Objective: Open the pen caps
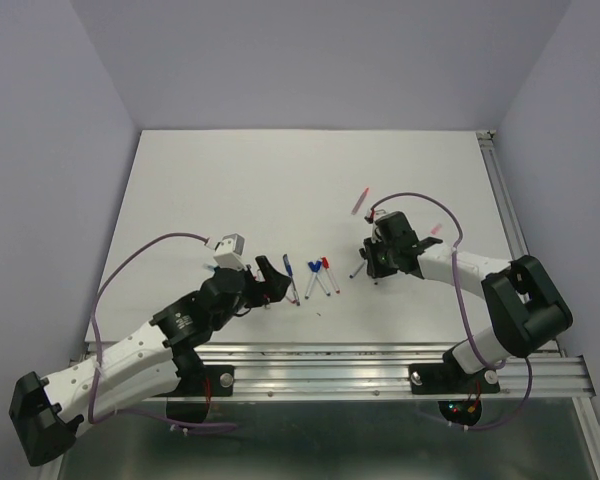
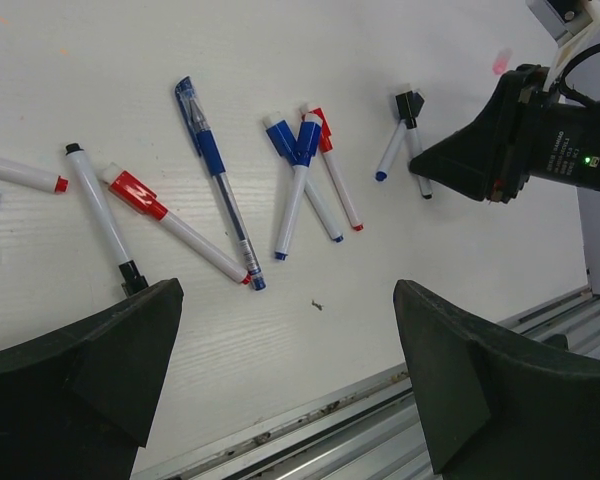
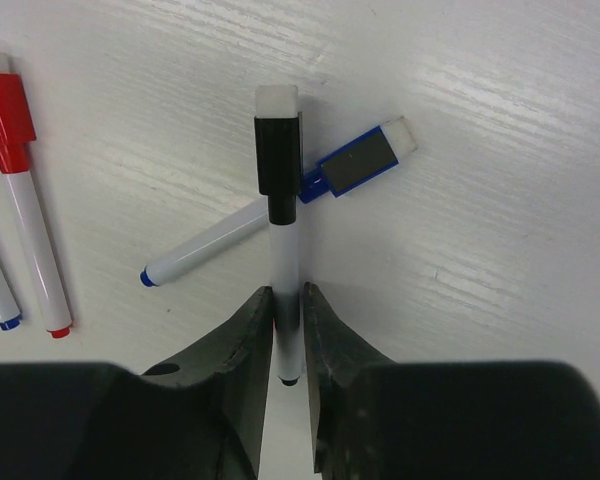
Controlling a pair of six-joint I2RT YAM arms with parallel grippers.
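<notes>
Both right fingers (image 3: pixel 242 335) are pressed against the white barrel (image 3: pixel 283 250) of one pen, one on each side, so this pen is gripped near its dark lower end. Its black cap (image 3: pixel 278 165) is on the pen and lies on the bench (image 1: pixel 230 180) ahead of the fingertips, apart from them, with a bare piece of barrel between. A second pen (image 3: pixel 215 238) lies crossed under the first one. Its blue cap (image 3: pixel 352 168) is just beside the black cap, on the right, and seems to touch it. A red cap (image 3: pixel 5 115) on a third pen lies well apart, at the left edge of the right wrist view. The left fingers (image 2: pixel 90 360) are spread wide and hold nothing. They hang over the near part of the bench. In the left wrist view the other pens lie beyond the fingertips, none between them: two crossed pens with blue caps (image 2: pixel 295 140), one with a red cap beside them, a long blue pen (image 2: pixel 215 175), and a pen with a red band (image 2: pixel 135 192). The thin pen with black ends (image 2: pixel 100 215) comes nearest, and one end is just beside one fingertip.
</notes>
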